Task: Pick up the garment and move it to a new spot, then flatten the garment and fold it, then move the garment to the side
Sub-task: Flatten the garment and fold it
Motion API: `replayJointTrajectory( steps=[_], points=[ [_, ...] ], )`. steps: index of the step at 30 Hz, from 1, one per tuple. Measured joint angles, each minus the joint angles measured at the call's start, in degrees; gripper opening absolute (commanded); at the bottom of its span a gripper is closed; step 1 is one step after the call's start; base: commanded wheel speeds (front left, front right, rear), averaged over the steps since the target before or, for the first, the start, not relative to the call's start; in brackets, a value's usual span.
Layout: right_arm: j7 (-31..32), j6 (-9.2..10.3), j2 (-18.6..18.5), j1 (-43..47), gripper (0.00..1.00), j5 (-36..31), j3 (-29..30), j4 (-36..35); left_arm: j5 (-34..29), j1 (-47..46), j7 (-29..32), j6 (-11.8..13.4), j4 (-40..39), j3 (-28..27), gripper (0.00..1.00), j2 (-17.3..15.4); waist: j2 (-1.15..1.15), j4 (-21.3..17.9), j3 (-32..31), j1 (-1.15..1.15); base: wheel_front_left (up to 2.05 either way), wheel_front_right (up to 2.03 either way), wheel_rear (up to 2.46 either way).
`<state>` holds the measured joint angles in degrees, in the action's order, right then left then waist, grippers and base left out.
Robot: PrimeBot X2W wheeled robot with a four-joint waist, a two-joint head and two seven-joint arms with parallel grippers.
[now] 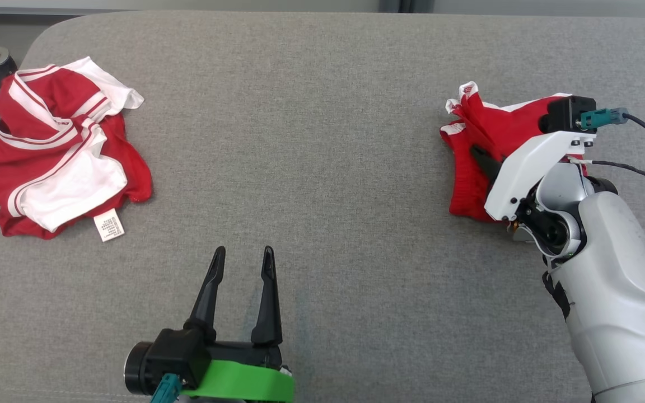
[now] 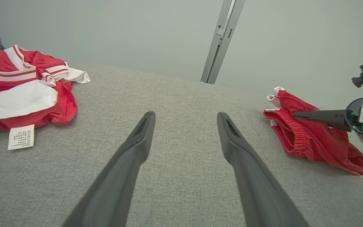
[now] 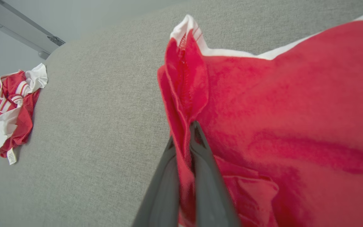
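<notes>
1. Gripping the red shorts [image 1: 476, 131] with the right hand [image 1: 484, 161], clamped tight on a raised fold of cloth near the elastic waistband
2. Confirmed close up in the right wrist view: red cloth pinched between both fingers [image 3: 200, 176], white trim just beyond the fold
3. Holding nothing in the left hand [image 1: 244, 254], spread wide, low over the bare grey surface [image 1: 322, 140] at the middle front
4. Placing the shorts at the right side of the surface, partly folded and mostly resting on it; cannot tell whether any part is off it yet
5. Noting a crumpled red and white shirt [image 1: 54, 151] at the far left, well apart from both hands, with a white label [image 1: 108, 225] sticking out at its near edge; untouched, probably not the piece being worked
6. Judging progress as late, at the folding step: grasp made, no clear lift, no sign of a carry to a new spot
7. Left to do: finishing the fold, any shifting to the side; shorts already fairly flat
8. Likely not needing the left hand for spreading, judging by how smooth the cloth looks
</notes>
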<state>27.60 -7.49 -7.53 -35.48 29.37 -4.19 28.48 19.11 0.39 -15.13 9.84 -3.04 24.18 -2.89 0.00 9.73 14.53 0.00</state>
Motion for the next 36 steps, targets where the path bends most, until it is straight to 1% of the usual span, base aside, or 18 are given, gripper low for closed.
replayJointTrajectory(
  steps=[1, 4, 6, 10, 11, 13, 16, 18, 22, 25, 26, 27, 28, 32, 36],
  points=[
    [-0.7, 0.0, 0.4, 0.0, 1.0, 0.0, 0.3, 0.2, 0.0, 0.0, 0.0, 0.0, 0.1, 0.0, 1.0, 0.0, 0.0, 0.0, -0.1, 0.0, 0.0, 0.0, 0.0],
    [-3.2, 0.0, 2.0, 0.0, 1.0, 1.8, 0.8, -0.8, 0.0, 0.4, 0.0, 0.0, 0.4, -0.1, 1.0, 0.0, 0.0, -0.1, -0.5, 0.0, 0.0, 0.0, 0.0],
    [-5.3, 0.0, 2.8, 0.4, 1.0, 4.3, 1.1, -3.1, 0.0, 0.9, 0.0, 0.1, 0.7, -0.2, 1.0, 0.0, 0.0, -0.4, -1.1, 0.0, 0.0, 0.0, 0.0],
    [-8.5, 0.0, 2.0, 4.3, 1.0, 7.1, 0.8, -9.2, 0.0, 1.6, 0.0, 0.1, 0.8, -1.2, 1.0, 0.0, 0.0, -1.2, -2.2, 0.0, 0.0, 0.0, 0.0],
    [-9.5, 0.0, 1.0, 5.7, 1.0, 7.1, 0.4, -11.0, 0.0, 1.7, 0.0, 0.0, 0.8, -1.7, 1.0, 0.0, 0.0, -1.5, -2.6, 0.0, 0.0, 0.0, 0.0],
    [-12.1, 0.0, -2.1, 8.6, 1.0, 5.0, -0.4, -13.7, 0.0, 2.5, 0.0, 0.0, 0.9, -2.5, 1.0, 0.0, 0.0, -2.2, -3.4, 0.0, 0.0, 0.0, 0.0],
    [-16.1, 0.0, -5.5, 12.4, 1.0, 1.9, -1.2, -15.8, -0.1, 3.8, 0.0, -0.3, 0.8, -3.7, 1.0, 0.0, 0.0, -3.4, -4.8, 0.0, 0.0, 0.0, 0.0],
    [-18.6, 0.0, -6.2, 14.4, 1.0, 1.4, -1.2, -16.5, -0.5, 4.6, 0.0, -0.6, 0.7, -4.3, 1.0, 0.0, 0.0, -4.2, -5.7, 0.0, 0.0, 0.0, 0.0],
    [-24.0, 0.0, -8.9, 17.7, 1.0, -0.9, -0.2, -17.3, -1.4, 6.9, 0.0, -1.3, 0.4, -5.5, 1.0, 0.0, 0.0, -6.0, -7.6, 0.0, 0.0, 0.0, 0.0],
    [-26.1, 0.0, -10.2, 18.9, 1.0, -2.3, 0.5, -16.1, -1.8, 7.3, 0.0, -1.8, 0.3, -6.0, 1.0, 0.0, 0.0, -7.2, -8.3, 0.0, 0.0, 0.0, 0.0],
    [-26.3, 0.0, -10.4, 18.9, 0.56, -2.3, 1.1, -15.4, -2.0, 7.3, 0.0, -1.9, 0.2, -6.0, 1.0, 0.0, 0.0, -7.5, -8.4, 0.0, 0.0, 0.0, 0.0],
    [-26.3, 0.0, -10.6, 18.8, 0.27, -2.4, 1.6, -14.6, -2.1, 7.2, 0.0, -2.1, 0.0, -5.9, 1.0, 0.0, 0.0, -7.6, -8.3, 0.0, 0.0, 0.0, 0.0],
    [-26.2, 0.0, -11.0, 18.6, 0.0, -2.7, 1.6, -13.5, -2.1, 7.2, 0.0, -2.2, 0.0, -5.8, 1.0, 0.0, 0.0, -7.7, -8.1, 0.0, 0.0, 0.0, 0.0],
    [-25.9, 0.0, -11.5, 14.9, 0.0, -4.3, 1.0, -7.9, -1.9, 5.8, 0.0, -2.0, -0.2, -5.4, 1.0, 0.0, 0.0, -7.5, -6.7, 0.0, 0.0, 0.0, 0.0],
    [-25.9, 0.0, -11.0, 10.3, 0.0, -5.1, -3.2, -1.6, -1.2, 4.6, 0.0, -1.0, -0.2, -5.0, 1.0, 0.0, 0.0, -6.5, -4.5, 0.0, 0.0, 0.0, 0.0]
  ],
)
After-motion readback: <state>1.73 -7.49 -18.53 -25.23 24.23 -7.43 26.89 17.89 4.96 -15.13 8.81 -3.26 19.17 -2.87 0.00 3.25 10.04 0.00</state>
